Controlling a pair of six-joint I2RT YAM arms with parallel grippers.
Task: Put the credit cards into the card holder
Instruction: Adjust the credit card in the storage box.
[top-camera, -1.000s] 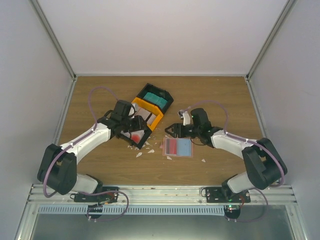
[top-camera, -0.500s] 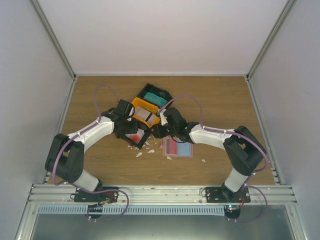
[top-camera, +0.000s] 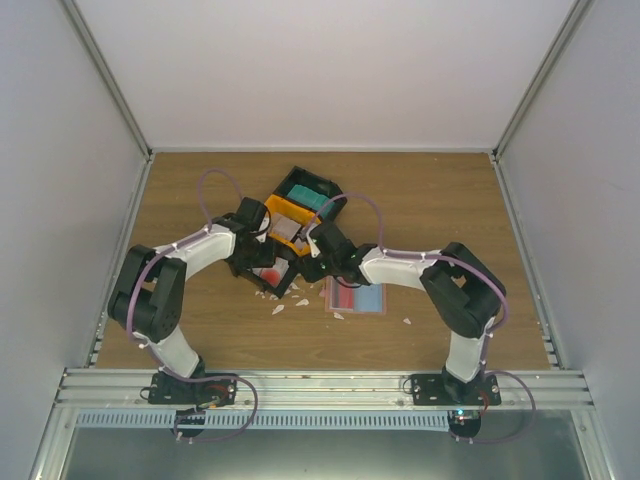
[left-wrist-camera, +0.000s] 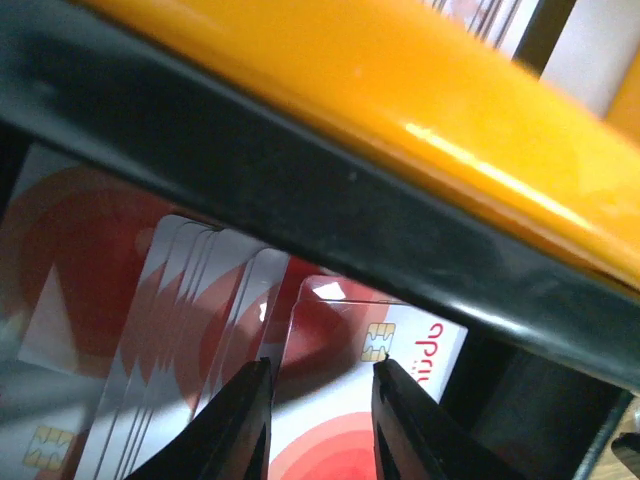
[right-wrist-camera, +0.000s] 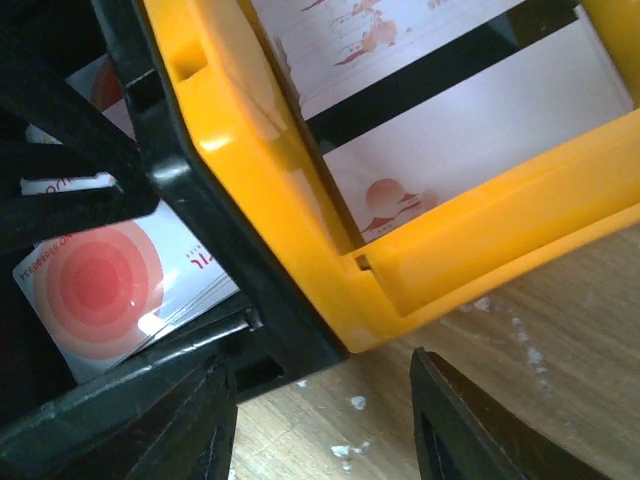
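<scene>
Scraps (top-camera: 278, 308) of white paper lie scattered on the table (top-camera: 180, 330), lower middle of the top view. Holder (top-camera: 357, 296) lies just right of them, opened flat on the wood, with its red half on the left and its light-blue half on the right. It is apart from both grippers.

Both arms reach inward and meet at the tray (right-wrist-camera: 250, 180), centre of the top view. The tray sits skewed, with a black near section, an orange middle section and a black far section.

Right gripper (right-wrist-camera: 320, 430): released, jaws wide apart over bare wood, just off the tray's near orange-and-black corner. Cannot tell whether it touches the tray.

Left gripper (left-wrist-camera: 315, 420): inside the near black section, under the black-and-orange wall. Its jaws are narrow but parted, hanging over the face of the top card (left-wrist-camera: 420, 350). Cannot tell whether they touch it.

Cards (left-wrist-camera: 180, 300): white with red circles and gold chips, a fanned stack lying in that near section. The top card is at lower right of the left wrist view.

White cards (right-wrist-camera: 350, 40) with red marks lie flat in the orange section.

Teal cards (top-camera: 308, 196) fill the far section.
</scene>
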